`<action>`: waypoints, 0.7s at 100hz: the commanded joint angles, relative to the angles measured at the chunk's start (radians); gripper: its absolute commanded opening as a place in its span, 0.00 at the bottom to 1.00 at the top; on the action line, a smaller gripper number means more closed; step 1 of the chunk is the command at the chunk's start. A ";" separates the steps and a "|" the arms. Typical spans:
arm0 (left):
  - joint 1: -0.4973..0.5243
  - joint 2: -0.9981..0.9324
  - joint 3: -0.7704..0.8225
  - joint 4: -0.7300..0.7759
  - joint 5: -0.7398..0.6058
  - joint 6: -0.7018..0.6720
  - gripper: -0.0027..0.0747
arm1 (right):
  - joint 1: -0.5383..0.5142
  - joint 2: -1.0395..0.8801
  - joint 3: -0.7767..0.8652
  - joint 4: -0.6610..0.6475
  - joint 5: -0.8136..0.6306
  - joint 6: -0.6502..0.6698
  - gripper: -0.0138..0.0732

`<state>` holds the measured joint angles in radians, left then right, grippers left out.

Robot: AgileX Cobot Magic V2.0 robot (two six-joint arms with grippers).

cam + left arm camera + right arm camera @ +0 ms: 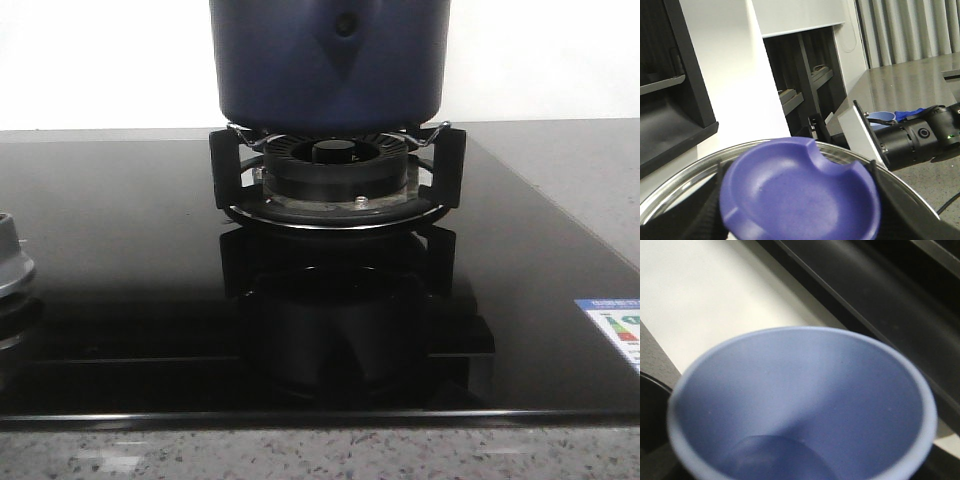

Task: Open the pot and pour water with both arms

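Note:
The dark navy-blue pot (325,60) stands on the black burner stand (335,175) at the back centre of the hob; its top is cut off by the frame. Neither gripper shows in the front view. In the left wrist view my left gripper (800,205) is shut on the blue knob (800,192) of a metal-rimmed lid (670,192), with dark fingers (892,200) on either side of it. A blue cup (800,405) fills the right wrist view and hides my right gripper's fingers. My right arm (922,135) and the cup (882,117) also show in the left wrist view.
The black glass hob (120,230) lies on a grey speckled counter (300,455). A small grey metal burner part (12,265) sits at the hob's left edge. A label sticker (615,325) is at the right. A plain white backdrop stands behind.

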<state>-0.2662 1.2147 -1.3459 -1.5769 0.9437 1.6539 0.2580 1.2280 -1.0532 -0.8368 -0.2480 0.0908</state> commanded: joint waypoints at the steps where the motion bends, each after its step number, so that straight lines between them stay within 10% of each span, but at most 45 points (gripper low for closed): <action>1: 0.004 -0.027 -0.036 -0.093 -0.008 -0.010 0.41 | 0.008 -0.007 -0.059 -0.039 -0.058 -0.003 0.44; 70: 0.004 -0.027 -0.036 -0.086 0.005 -0.010 0.41 | 0.077 0.056 -0.074 -0.359 -0.037 -0.003 0.44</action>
<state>-0.2662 1.2147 -1.3459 -1.5693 0.9488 1.6539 0.3341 1.3121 -1.0847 -1.2031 -0.2480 0.0908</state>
